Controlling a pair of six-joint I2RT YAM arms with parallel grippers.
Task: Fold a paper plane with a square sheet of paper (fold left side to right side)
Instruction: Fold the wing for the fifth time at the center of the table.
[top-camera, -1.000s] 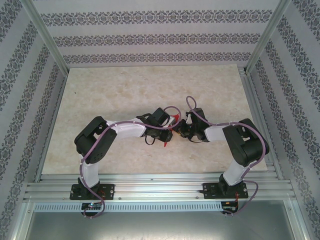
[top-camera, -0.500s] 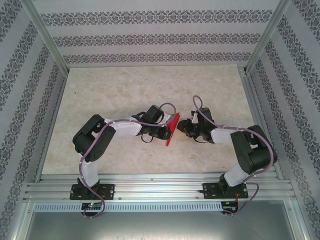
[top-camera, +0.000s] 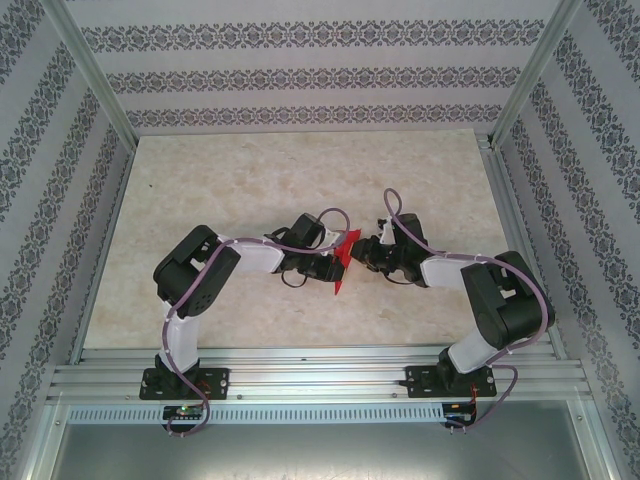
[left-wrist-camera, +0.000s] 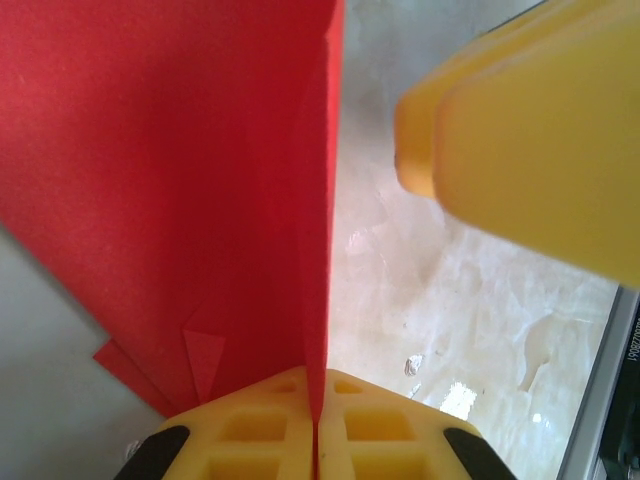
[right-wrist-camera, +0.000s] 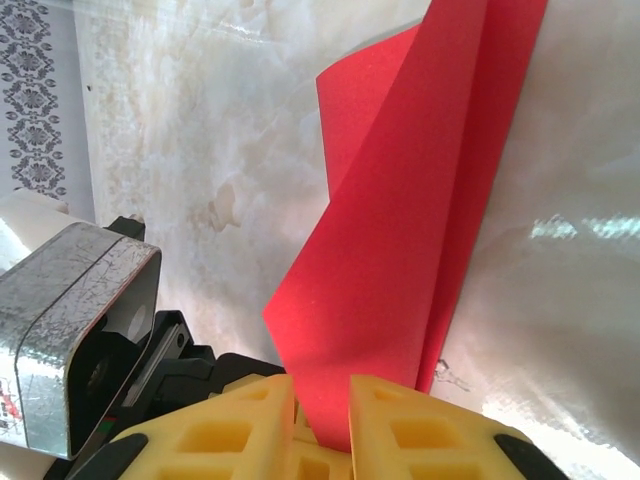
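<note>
The square sheet of paper (top-camera: 341, 268) is bright red, folded into layers, and stands on edge above the table between the two grippers. My left gripper (top-camera: 332, 259) is shut on the paper's folded edge; in the left wrist view the paper (left-wrist-camera: 180, 180) rises from the closed left gripper (left-wrist-camera: 318, 388). My right gripper (top-camera: 362, 254) faces it from the right. In the right wrist view a flap of the paper (right-wrist-camera: 420, 200) runs down into the gap of the right gripper (right-wrist-camera: 322, 396), whose jaws stand a little apart. One right finger (left-wrist-camera: 530, 130) shows beside the paper.
The marble-patterned table (top-camera: 250, 180) is walled by patterned panels and aluminium posts (top-camera: 90, 70). A metal rail (top-camera: 320, 375) runs along the near edge by the arm bases. The left arm's wrist housing (right-wrist-camera: 80, 330) sits close to the right gripper.
The left jaws have closed on the paper's edge. The paper, seen broad half a second ago, now looks narrower from above. The right jaws have narrowed around the flap.
</note>
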